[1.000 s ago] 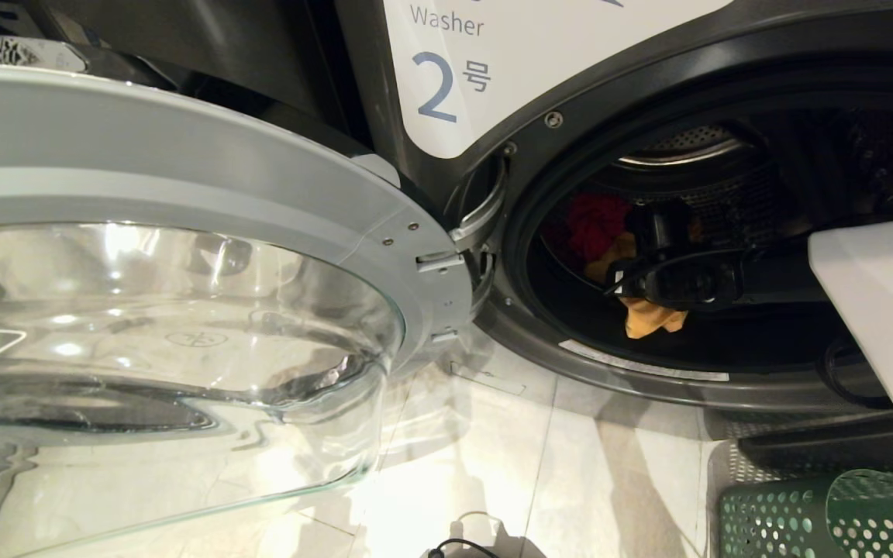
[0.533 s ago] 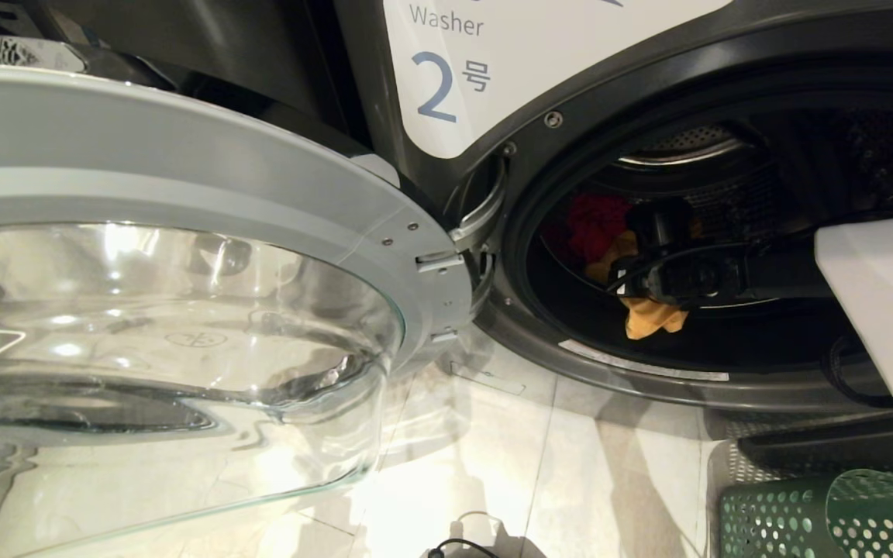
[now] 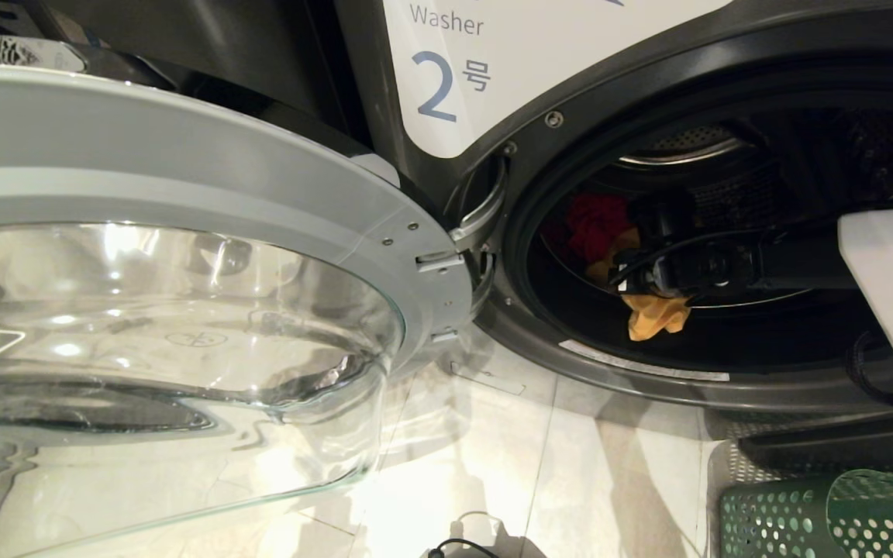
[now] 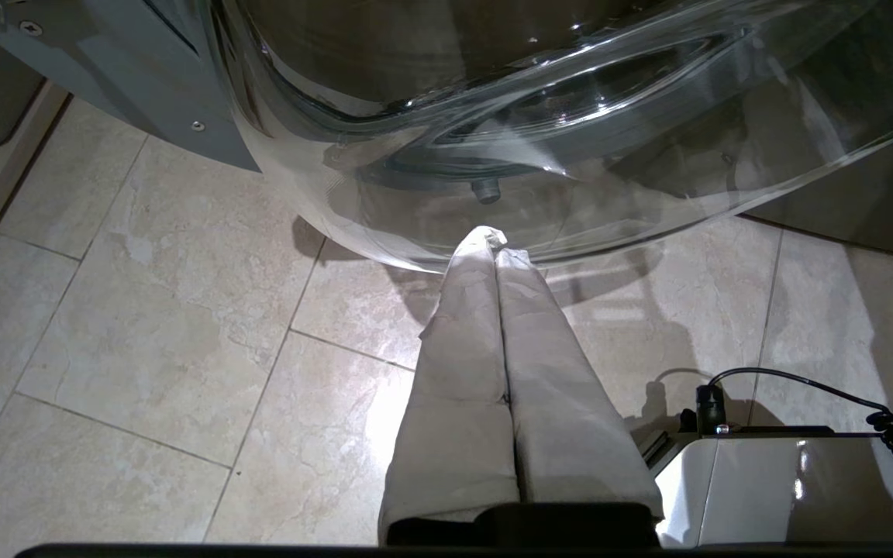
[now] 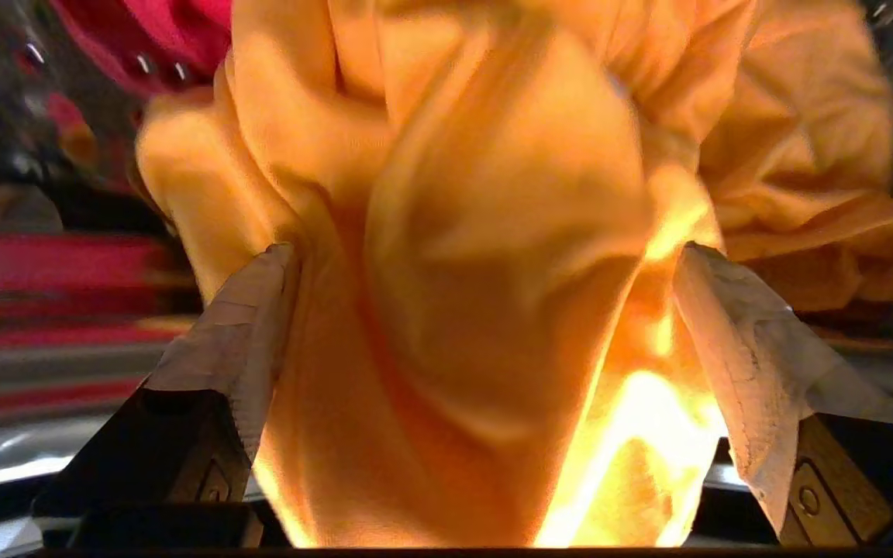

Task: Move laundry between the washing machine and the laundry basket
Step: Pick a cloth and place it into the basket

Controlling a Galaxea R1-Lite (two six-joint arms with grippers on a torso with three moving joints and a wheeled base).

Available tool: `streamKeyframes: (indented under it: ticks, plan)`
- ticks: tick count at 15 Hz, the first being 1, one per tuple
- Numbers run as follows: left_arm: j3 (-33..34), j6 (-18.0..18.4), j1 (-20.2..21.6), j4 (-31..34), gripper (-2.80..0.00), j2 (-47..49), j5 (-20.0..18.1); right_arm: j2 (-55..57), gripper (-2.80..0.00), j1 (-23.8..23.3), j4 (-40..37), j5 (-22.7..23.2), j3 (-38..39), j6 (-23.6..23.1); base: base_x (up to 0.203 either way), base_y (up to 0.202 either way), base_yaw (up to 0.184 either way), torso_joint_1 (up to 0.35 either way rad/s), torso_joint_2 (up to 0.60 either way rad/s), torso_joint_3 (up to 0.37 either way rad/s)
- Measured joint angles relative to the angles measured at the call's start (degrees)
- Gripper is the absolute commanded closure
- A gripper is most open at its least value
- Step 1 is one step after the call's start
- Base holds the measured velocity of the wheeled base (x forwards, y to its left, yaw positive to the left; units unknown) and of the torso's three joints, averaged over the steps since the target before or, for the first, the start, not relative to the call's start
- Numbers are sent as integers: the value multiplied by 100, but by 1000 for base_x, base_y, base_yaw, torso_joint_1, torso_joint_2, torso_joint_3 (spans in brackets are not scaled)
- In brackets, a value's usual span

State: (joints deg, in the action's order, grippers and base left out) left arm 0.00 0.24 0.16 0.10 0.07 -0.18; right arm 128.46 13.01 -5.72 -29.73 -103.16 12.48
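Reaching tool: right tool (image 3: 648, 267), deep inside the opening of the washing machine (image 3: 384, 93), on a dark arm coming in from the right of the head view.
State of right tool: spread wide, fingers (image 5: 237, 325) apart on either side of a thick fold of cloth; not pinched together on it.
Yellow-orange garment (image 3: 652, 318): bunched between those fingers and filling the gap in the right wrist view (image 5: 493, 194), touching both; lower end hanging just under the tool, near the front lip of the drum (image 3: 694, 139).
Magenta-red garment (image 3: 594, 221): further back in the drum, behind and above the yellow one, touching it; seen blurred at the edge of the right wrist view (image 5: 152, 31).
Machine label (image 3: 493, 62): white, marked "Washer 2".
Door (image 3: 183, 194): swung fully open to the left, chrome rim and domed glass facing the camera.
Left tool (image 4: 493, 236): shut, fingers pressed together, empty, hanging low over the tiled floor (image 4: 144, 310) just beside the glass of the door.
Laundry basket (image 3: 803, 515): green, perforated, on the floor at the lower right, below and in front of the machine opening; inside hidden from view.
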Motion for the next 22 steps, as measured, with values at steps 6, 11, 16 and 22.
streamKeyframes:
  ticks: [6,11,16,22]
  plan:
    - [0,0,0,0,0,0,0,-44,-280,-11,23,-17,23,18,0,0,0,0,0,0]
    - [0,-2,0,0,0,0,0,-7,-280,-20,23,-4,40,24,0,0,0,0,0,0]
    - [0,0,0,0,0,0,0,43,-280,-28,12,-2,49,18,0,0,0,0,0,0]
    - [0,0,0,0,0,0,0,62,-280,-37,-130,79,45,5,0,0,0,0,0,0]
